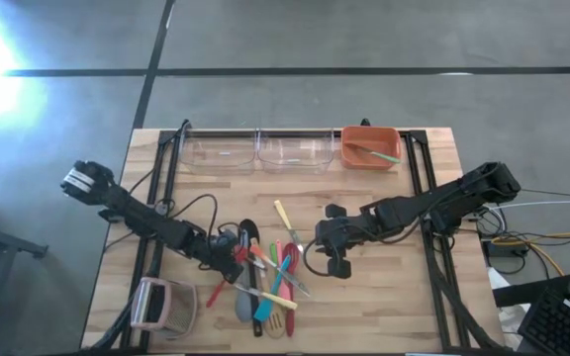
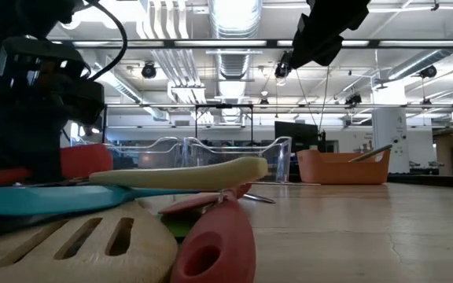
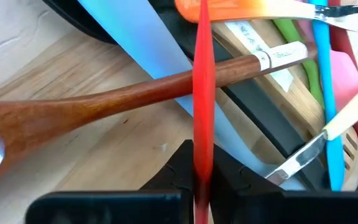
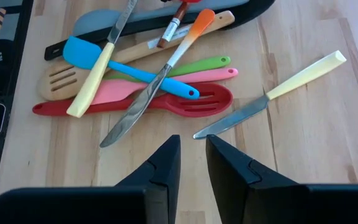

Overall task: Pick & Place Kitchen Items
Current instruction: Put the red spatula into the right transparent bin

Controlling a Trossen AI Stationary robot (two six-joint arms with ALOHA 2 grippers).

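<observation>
The left hand (image 3: 201, 186) pinches a thin red handle (image 3: 202, 93): light, stiff, slippery. The right hand (image 4: 192, 163) hangs narrow, empty.

- 2 dark, jointed arms are seen, each trailed by black cables.
- The left arm (image 1: 127, 203) is capped by a grey-white end block.
- Each gripper is formed by 2 black, wedge-shaped fingers (image 4: 163, 168).
</observation>
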